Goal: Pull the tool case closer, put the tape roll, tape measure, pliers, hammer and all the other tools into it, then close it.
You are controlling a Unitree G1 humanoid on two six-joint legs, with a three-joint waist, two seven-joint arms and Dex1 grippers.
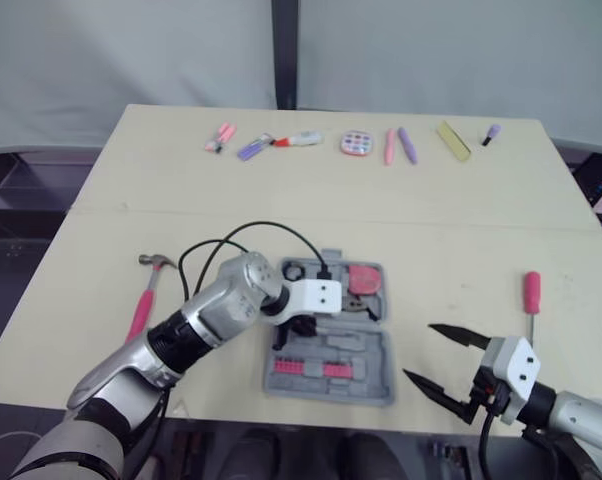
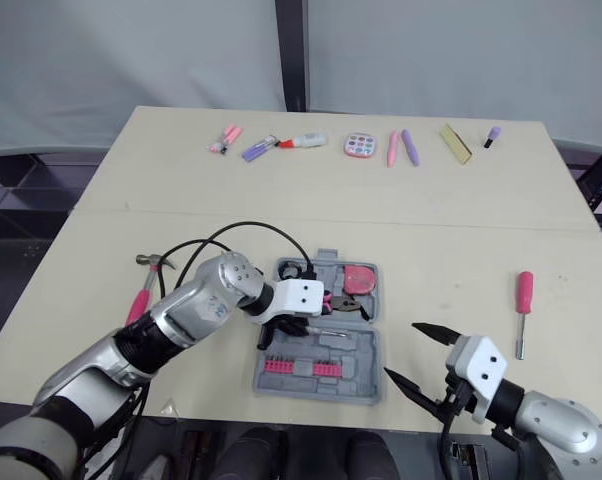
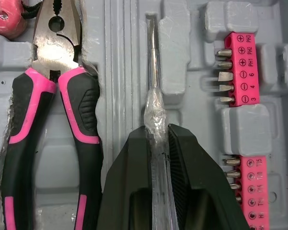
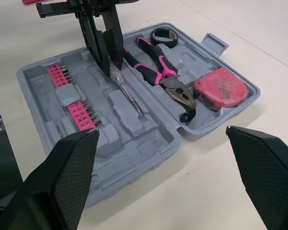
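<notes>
Pliers (image 4: 156, 72) and tape measure (image 4: 219, 88) in open tool case (image 4: 149, 143); left gripper (image 3: 157, 129) fingers clamp clear screwdriver (image 3: 153, 72) at its slot, right gripper (image 1: 419, 350) fingers wide; hammer (image 1: 144, 300), pink screwdriver (image 1: 531, 295) wait on worktop (image 1: 461, 230).

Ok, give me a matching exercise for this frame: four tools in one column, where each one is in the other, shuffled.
Tools:
1. hammer
2. pliers
3. clear-handled screwdriver
4. pink-handled screwdriver

Places:
A. held in the left gripper, over the tool case
B. lying in the tool case
C. on the table, right of the tool case
D. on the table, left of the tool case

Pairs: 1-D, 2-B, 3-A, 4-C
</notes>
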